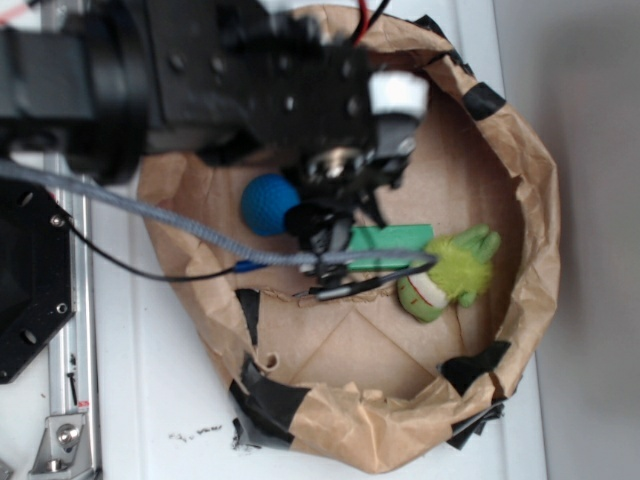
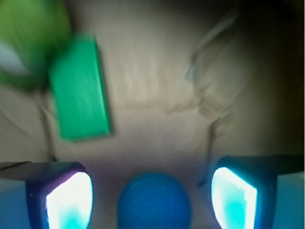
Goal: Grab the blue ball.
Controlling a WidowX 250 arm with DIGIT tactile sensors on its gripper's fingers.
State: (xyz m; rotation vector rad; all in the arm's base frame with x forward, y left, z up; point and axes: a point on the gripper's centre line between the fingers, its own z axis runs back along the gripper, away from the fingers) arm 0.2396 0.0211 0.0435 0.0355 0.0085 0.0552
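While my wrist camera is blurred, it shows the tool (image 2: 152, 195) spread open, one finger (image 2: 64, 200) on each side of the blue ball (image 2: 155, 200), with a clear gap between each finger and the ball. I see no contact. The ball lies on the brown floor of the paper-walled tray (image 1: 530, 200), at the near edge of that view. Just beyond the ball sits the green block (image 2: 78, 90), flat on the tray floor and apart from the ball. Farther past the block, the lime-green plush toy (image 1: 450, 270) rests near the tray wall, touching or nearly touching the block's far end; I cannot tell which. From the exterior camera, my arm (image 1: 200, 70) overhangs the ball, and the tray stands on the white counter (image 1: 150, 400).
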